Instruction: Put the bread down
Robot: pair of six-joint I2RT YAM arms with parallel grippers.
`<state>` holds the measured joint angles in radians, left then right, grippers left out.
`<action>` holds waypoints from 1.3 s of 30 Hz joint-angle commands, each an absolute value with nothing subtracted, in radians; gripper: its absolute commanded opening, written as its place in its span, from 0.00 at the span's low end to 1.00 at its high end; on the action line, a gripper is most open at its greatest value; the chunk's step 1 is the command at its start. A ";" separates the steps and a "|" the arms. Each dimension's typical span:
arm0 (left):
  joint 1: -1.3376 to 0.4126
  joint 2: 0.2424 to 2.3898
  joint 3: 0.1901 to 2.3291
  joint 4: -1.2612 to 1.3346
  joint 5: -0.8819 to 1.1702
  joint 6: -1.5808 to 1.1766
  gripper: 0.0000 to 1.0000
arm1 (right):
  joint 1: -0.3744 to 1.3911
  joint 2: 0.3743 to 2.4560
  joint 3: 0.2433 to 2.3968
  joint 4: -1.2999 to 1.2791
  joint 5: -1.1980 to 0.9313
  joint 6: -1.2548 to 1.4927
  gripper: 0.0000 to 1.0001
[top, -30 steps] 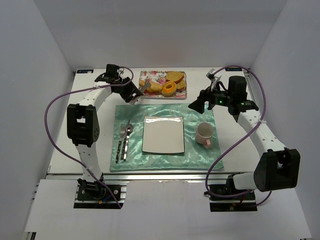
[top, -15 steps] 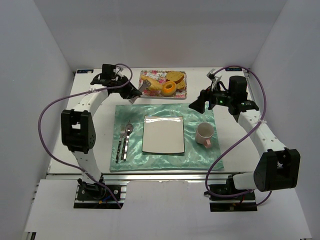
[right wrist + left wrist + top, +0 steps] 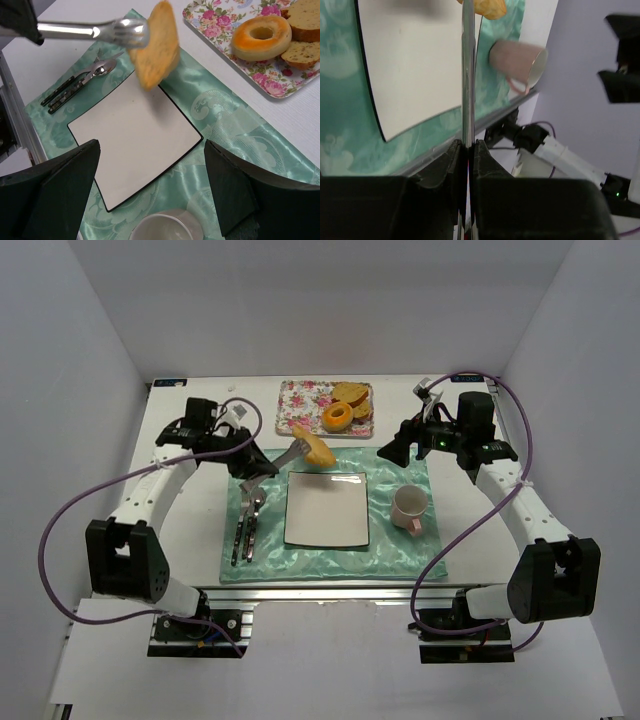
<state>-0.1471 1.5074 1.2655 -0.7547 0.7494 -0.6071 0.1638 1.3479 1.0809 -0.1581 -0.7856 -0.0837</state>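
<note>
My left gripper [image 3: 248,460] is shut on the handle of metal tongs [image 3: 283,455], and the tongs pinch a slice of golden bread [image 3: 318,448]. The slice hangs in the air over the far left corner of the square white plate [image 3: 326,510]. In the left wrist view my gripper [image 3: 468,145] clamps the tongs [image 3: 468,90], with the bread [image 3: 489,7] at the top edge above the plate [image 3: 410,65]. My right gripper [image 3: 395,448] is open and empty, hovering right of the plate. Its view shows the bread [image 3: 156,45], the tongs [image 3: 95,31] and the plate [image 3: 135,145].
A floral tray [image 3: 300,395] at the back holds a bagel [image 3: 338,417] and more bread slices [image 3: 352,395]. A pink mug [image 3: 408,508] lies right of the plate. Cutlery [image 3: 248,525] lies left of it on the green placemat [image 3: 400,555].
My left arm has lifted the bread slice off the tray with the tongs and carried it toward the plate. The right arm has not moved.
</note>
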 commanded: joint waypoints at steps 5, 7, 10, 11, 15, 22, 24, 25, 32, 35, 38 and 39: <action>-0.150 1.376 1.135 -0.943 0.819 -0.508 0.15 | 0.161 1.348 1.092 -0.152 -0.815 -0.078 0.89; -0.153 1.368 1.121 -0.966 0.815 -0.503 0.17 | 0.160 1.348 1.094 -0.156 -0.815 -0.080 0.89; -0.161 1.361 1.101 -0.988 0.793 -0.499 0.23 | 0.161 1.344 1.089 -0.156 -0.815 -0.080 0.89; -0.163 1.362 1.089 -0.994 0.782 -0.492 0.26 | 0.160 1.341 1.086 -0.156 -0.815 -0.080 0.89; -0.172 1.387 1.072 -0.996 0.779 -0.486 0.40 | 0.160 1.338 1.083 -0.156 -0.815 -0.081 0.89; -0.181 1.401 1.134 -1.046 0.741 -0.479 0.60 | 0.160 1.332 1.081 -0.158 -0.810 -0.089 0.89; -0.179 1.399 1.141 -1.058 0.738 -0.476 0.61 | 0.160 1.333 1.081 -0.156 -0.810 -0.087 0.89; -0.179 1.397 1.153 -1.074 0.723 -0.476 0.61 | 0.160 1.335 1.081 -0.156 -0.810 -0.089 0.89; -0.179 1.394 1.278 -1.160 0.563 -0.489 0.61 | 0.160 1.348 1.085 -0.155 -0.810 -0.087 0.89; -0.179 1.422 1.357 -1.184 0.488 -0.492 0.59 | 0.160 1.353 1.086 -0.153 -0.811 -0.086 0.89; -0.179 1.459 1.438 -1.186 0.427 -0.491 0.56 | 0.160 1.356 1.086 -0.150 -0.811 -0.086 0.89; -0.181 1.472 1.459 -1.189 0.417 -0.486 0.55 | 0.160 1.356 1.086 -0.149 -0.811 -0.087 0.89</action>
<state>-0.1764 1.4498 1.3800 -1.1759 0.5034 -0.4950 0.1638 1.3495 1.0809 -0.1612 -0.7902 -0.0849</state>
